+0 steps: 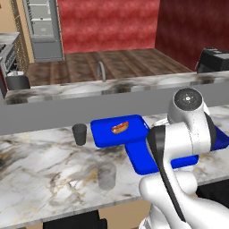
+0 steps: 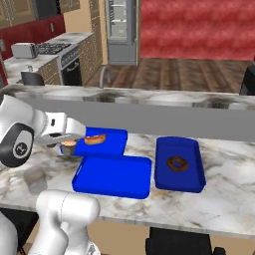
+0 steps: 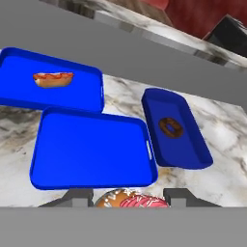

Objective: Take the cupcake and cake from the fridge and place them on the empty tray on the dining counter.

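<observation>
1. Big picture first: the dining counter (image 2: 224, 204) runs across in front of you, with three blue trays on it. The empty tray (image 2: 113, 176) is the near one. The tray with the hot dog (image 2: 107, 140) sits just behind it, and the tray with the dark ring (image 2: 179, 164) just off to its right.
2. The empty tray's long axis lies side to side along the counter edge, so you've got plenty of room across it.
3. Your gripper (image 2: 69, 144) hangs over the counter short of the empty tray's near edge, up above it, not over the tray yet. In the hand view the tray is ahead of the fingertips (image 3: 77, 197).
4. The fingers are clamped on the cupcake (image 3: 131, 200), pink frosting poking up between them. So I reckon you carry it forward to the tray's middle, then down.
</observation>
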{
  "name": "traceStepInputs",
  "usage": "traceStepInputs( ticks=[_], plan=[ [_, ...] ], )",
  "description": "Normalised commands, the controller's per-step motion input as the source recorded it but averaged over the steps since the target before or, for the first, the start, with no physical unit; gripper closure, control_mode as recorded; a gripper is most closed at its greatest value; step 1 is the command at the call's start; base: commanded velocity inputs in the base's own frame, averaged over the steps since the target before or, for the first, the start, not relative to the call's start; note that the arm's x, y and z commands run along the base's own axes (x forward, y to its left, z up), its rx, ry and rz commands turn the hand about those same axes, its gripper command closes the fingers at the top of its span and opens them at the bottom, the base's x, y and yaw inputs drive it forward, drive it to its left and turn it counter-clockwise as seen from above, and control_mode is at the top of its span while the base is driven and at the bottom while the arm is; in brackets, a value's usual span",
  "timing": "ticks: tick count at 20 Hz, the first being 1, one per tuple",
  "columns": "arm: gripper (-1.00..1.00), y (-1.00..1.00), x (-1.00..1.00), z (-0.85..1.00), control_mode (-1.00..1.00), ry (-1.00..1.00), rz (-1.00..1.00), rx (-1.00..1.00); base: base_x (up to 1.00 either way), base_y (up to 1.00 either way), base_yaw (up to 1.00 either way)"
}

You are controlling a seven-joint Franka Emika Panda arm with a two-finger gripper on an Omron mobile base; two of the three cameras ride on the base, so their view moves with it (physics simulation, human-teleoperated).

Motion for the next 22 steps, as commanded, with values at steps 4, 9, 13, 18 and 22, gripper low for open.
traceStepInputs(
  ticks=[4, 9, 13, 18, 22],
  plan=[
    [1.0, 0.0, 0.0, -0.42, -1.0, -0.01, 0.0, 0.0, 0.0, 0.0, 0.0],
    [1.0, 0.0, 0.0, -0.35, -1.0, -0.06, 0.0, 0.0, 0.0, 0.0, 0.0],
    [1.0, 0.0, 0.0, -0.24, -1.0, -0.01, 0.0, 0.0, 0.0, 0.0, 0.0],
    [1.0, 0.0, 0.09, -0.33, -1.0, -0.03, 0.0, 0.0, 0.0, 0.0, 0.0],
    [1.0, -0.01, 0.11, -0.46, -1.0, -0.1, 0.0, -0.03, 0.0, 0.0, 0.0]
  ],
)
